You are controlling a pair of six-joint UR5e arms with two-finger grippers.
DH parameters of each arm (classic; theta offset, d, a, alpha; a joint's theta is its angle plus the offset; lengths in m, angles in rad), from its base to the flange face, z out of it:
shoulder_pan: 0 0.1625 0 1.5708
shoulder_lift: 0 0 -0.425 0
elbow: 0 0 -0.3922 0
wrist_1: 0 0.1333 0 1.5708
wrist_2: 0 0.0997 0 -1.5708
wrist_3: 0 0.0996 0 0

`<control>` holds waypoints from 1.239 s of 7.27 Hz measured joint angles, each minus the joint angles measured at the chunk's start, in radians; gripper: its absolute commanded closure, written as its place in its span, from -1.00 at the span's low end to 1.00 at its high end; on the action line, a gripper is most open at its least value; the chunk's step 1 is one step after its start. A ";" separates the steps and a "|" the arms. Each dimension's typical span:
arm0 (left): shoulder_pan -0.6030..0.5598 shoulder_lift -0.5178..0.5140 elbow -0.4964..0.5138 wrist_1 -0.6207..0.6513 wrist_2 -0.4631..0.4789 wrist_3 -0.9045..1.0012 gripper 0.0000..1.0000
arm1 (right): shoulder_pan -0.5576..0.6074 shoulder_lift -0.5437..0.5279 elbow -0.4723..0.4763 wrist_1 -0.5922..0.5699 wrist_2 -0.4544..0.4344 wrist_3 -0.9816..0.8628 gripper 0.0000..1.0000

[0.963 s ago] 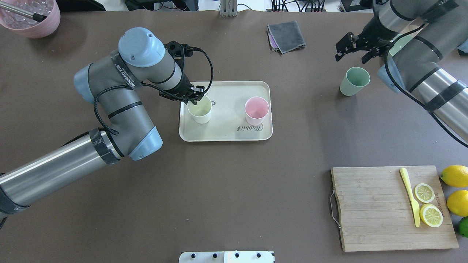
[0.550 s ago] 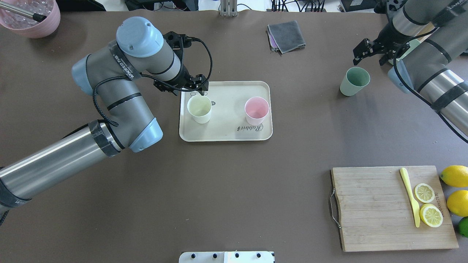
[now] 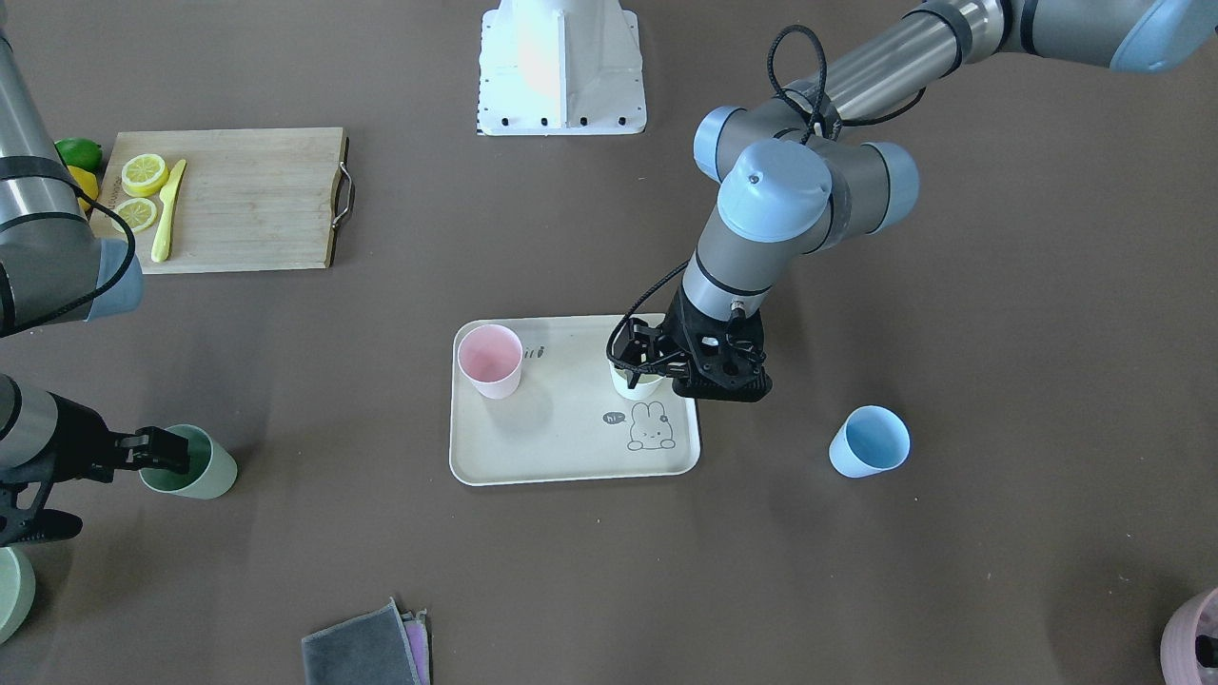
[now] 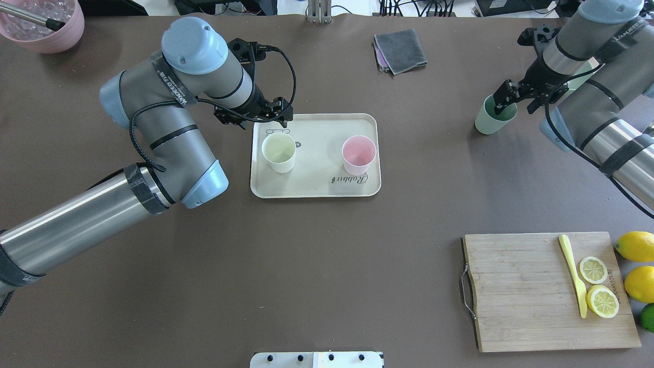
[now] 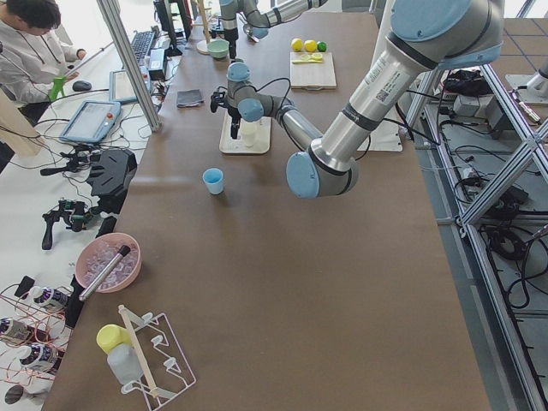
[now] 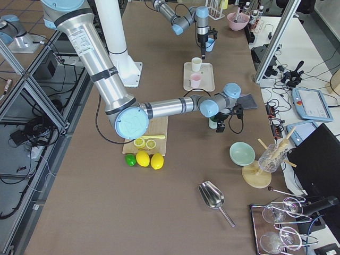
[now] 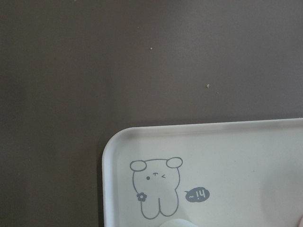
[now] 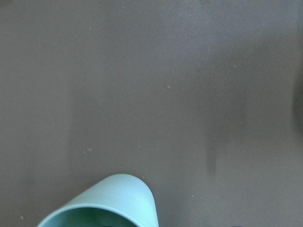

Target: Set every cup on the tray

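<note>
The cream tray (image 4: 317, 176) lies mid-table and also shows in the front view (image 3: 561, 447). On it stand the cream-white cup (image 4: 279, 152) and the pink cup (image 4: 358, 154). My left gripper (image 4: 278, 116) is open and empty, just above and beyond the cream cup, over the tray's bunny corner (image 7: 156, 189). The sage green cup (image 4: 488, 122) stands on the table to the right. My right gripper (image 4: 515, 104) is open, with one finger in the cup's mouth and the other outside its wall. The light blue cup (image 3: 868, 441) stands off the tray; my left arm hides it in the overhead view.
A wooden cutting board (image 4: 521, 291) with lemon slices and a yellow knife lies front right, with whole lemons (image 4: 636, 245) beside it. A grey cloth (image 4: 400, 50) lies at the far middle. A pink bowl (image 4: 46, 28) sits far left.
My left gripper has let go of the cream cup and drawn up and away from it. My right gripper has moved down to the green cup, one finger now in its mouth.
</note>
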 measured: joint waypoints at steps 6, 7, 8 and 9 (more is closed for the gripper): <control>-0.288 0.140 0.048 -0.001 -0.128 0.414 -0.97 | -0.006 0.135 0.010 -0.116 0.050 0.051 1.00; -0.298 0.161 0.075 -0.028 -0.129 0.432 -0.96 | -0.027 0.179 0.011 -0.132 0.050 0.101 1.00; -0.297 0.190 0.090 -0.067 -0.128 0.438 -0.96 | -0.064 0.215 0.011 -0.136 0.044 0.158 1.00; -0.286 0.212 0.097 -0.092 -0.124 0.439 -0.96 | -0.108 0.245 0.011 -0.134 0.028 0.206 1.00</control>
